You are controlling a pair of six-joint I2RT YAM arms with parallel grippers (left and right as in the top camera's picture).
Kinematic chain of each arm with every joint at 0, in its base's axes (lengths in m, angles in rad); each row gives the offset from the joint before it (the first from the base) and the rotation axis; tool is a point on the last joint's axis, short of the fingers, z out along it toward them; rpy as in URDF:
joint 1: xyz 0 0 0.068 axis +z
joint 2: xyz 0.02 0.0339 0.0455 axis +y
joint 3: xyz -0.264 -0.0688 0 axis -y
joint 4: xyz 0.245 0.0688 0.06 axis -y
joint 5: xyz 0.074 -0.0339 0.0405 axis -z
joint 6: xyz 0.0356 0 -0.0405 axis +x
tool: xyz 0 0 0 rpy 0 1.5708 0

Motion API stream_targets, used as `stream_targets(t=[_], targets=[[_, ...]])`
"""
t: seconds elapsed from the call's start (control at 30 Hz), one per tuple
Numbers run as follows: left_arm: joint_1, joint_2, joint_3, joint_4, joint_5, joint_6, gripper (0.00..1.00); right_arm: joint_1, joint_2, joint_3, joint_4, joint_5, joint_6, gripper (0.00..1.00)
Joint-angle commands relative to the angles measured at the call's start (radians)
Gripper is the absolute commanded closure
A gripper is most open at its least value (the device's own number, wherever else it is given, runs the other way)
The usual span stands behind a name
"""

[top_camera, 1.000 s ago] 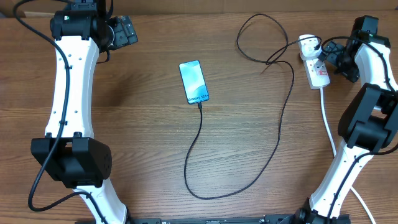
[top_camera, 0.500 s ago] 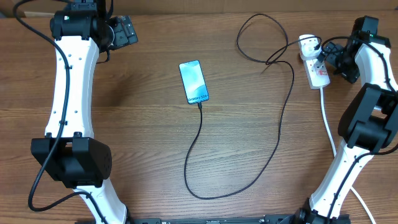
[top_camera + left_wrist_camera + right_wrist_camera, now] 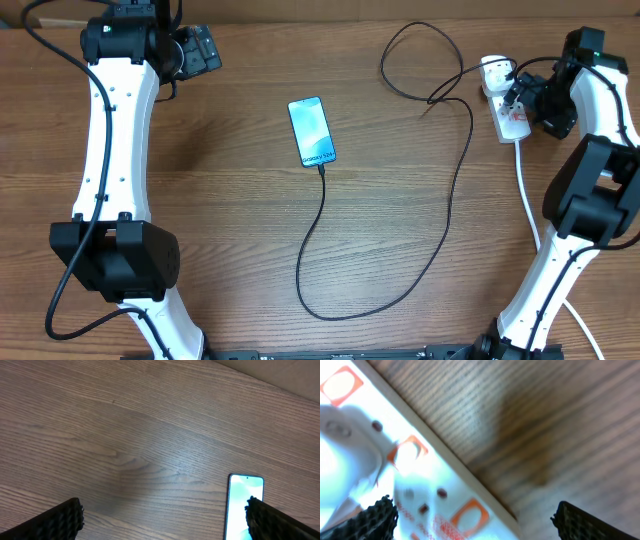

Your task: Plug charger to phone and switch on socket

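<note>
Right gripper (image 3: 514,97): fingers spread, holding nothing; it has shifted slightly leftward in the last half-second and now hangs over the socket (image 3: 510,122) at far right, red-marked switches directly below in the wrist view, and it is starting to withdraw. Charger (image 3: 455,190): black cable loops from the white plug adapter (image 3: 494,71) to the near end of the phone (image 3: 312,131), mid-table, apparently seated. Left gripper (image 3: 203,48): spread, empty, far left; the adapter, thick white cord (image 3: 527,195) and right gripper crowd the socket.
</note>
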Motion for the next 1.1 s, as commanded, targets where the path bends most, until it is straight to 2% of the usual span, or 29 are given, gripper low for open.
stream_targets(t=[0.0, 0.53, 0.83, 1.07], targets=[[-0.004, 0.005, -0.001, 0.0, -0.013, -0.014, 0.0, -0.003, -0.167, 0.042, -0.021, -0.008, -0.005, 0.0], [-0.003, 0.005, -0.001, 0.0, -0.013, -0.014, 0.0, 0.015, -0.727, 0.04, -0.354, -0.035, 0.004, 0.0], [-0.004, 0.005, -0.001, 0.0, -0.013, -0.014, 0.0, 0.174, -1.026, -0.032, -0.406, -0.027, -0.005, 0.0], [-0.004, 0.005, -0.001, 0.0, -0.013, -0.014, 0.0, 0.26, -1.127, -0.148, -0.5, -0.06, -0.004, 0.0]])
